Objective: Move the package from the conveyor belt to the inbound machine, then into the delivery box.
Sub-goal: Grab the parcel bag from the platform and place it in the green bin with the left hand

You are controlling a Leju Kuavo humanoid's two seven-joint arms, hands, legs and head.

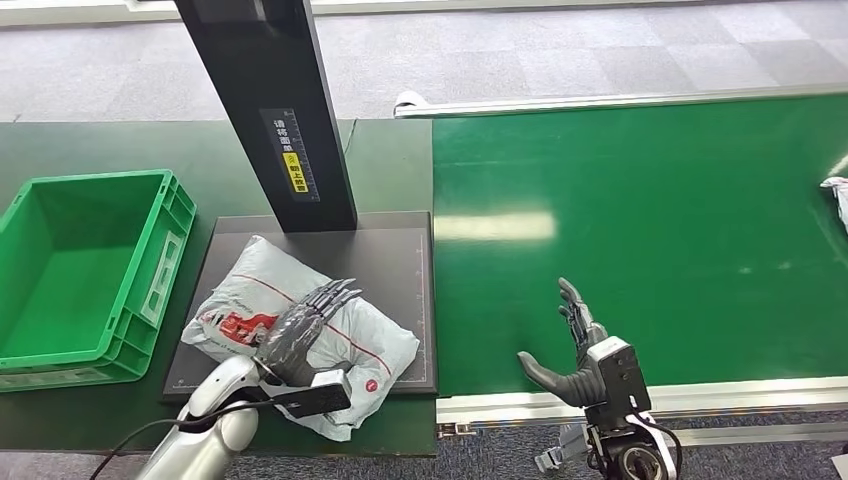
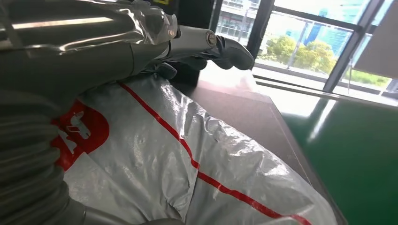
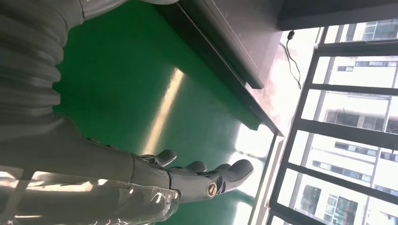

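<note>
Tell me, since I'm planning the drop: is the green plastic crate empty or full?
Empty: the green plastic crate shows only bare floor inside.

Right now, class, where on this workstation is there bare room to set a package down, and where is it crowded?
The green crate is empty inside. The conveyor belt is bare between the black platform and a white item at its far right; the right hand hovers open above its near edge. The platform is crowded: the package lies there under the left hand, beside the black post.
</note>
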